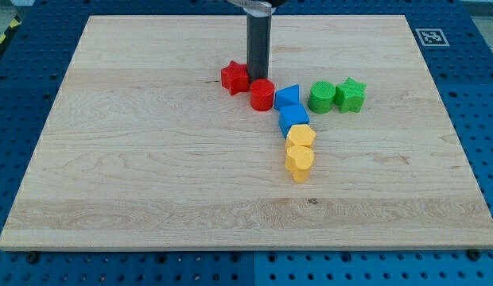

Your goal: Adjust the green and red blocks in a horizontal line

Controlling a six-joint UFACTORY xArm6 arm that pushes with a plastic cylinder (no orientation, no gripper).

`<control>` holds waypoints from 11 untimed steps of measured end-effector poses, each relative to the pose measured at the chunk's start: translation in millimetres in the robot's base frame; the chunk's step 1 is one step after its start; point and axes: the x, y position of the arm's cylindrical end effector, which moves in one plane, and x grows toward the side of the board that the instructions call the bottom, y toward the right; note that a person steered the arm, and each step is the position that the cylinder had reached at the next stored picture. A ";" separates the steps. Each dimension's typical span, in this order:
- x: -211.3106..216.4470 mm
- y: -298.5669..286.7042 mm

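Nearest camera: yellow heart block (299, 163), with a yellow hexagon block (300, 137) touching it just above.
Blue pair: blue block (293, 117) and blue triangular block (286, 97), stacked in a column up toward the red-green row.
Red blocks: red star (234, 77) at the view's left, red cylinder (262, 94) just beside it, slightly lower.
Green blocks: green cylinder (321, 96) touching green star (351, 94), to the view's right of the blue triangular block.
My tip: my tip (257, 79) sits between the red star and red cylinder, touching or nearly touching both; it is a bare rod and grasps nothing.
Progress: I judge the row nearly formed; the red star lies a little high and the blue triangular block interrupts the line.
Writing: none readable; only a square black-and-white marker (432, 36) at the wooden board's (151, 183) top-right corner.
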 end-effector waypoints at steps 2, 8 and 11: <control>-27.3 -27.0; 13.4 -20.9; 23.1 -8.4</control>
